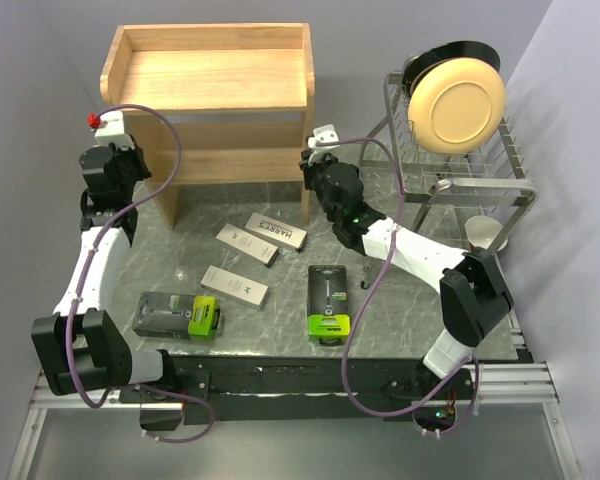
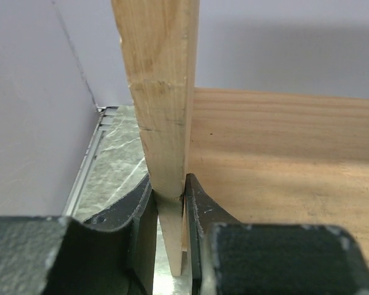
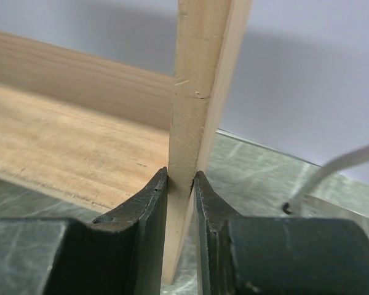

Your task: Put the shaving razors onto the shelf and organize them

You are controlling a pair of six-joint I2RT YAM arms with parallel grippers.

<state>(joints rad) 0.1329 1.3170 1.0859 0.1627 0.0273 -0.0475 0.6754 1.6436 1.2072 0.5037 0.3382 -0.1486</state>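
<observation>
- Top external: the shelf (image 1: 208, 80) stood at the far side of the table (image 1: 410, 330), its top tier bare and its lower tier mostly hidden from this angle.
- All five razor packs lay on the table in front of it: the slim white boxes (image 1: 248, 243), three in a loose cluster near the middle, one black-and-lime pack (image 1: 179, 314) toward the left arm, and a second (image 1: 328, 302) right of centre. None shelved; judged the placing proper not yet begun.
- The left gripper (image 1: 130, 165) sat at the shelf's left side and the right gripper (image 1: 318, 165) at its right side. The dish rack (image 1: 460, 170) stood apart to the right.
- Left wrist: jaws pinched tight on the front edge of the left side panel (image 2: 163, 92). The shelf board beside it showed no pack.
- Right wrist: jaws likewise clamped on the right side panel (image 3: 203, 92). The board visible there was bare too.
- Judgement: both arms held the shelf itself, probably to reposition it. All five packs remained to be picked and arranged.
</observation>
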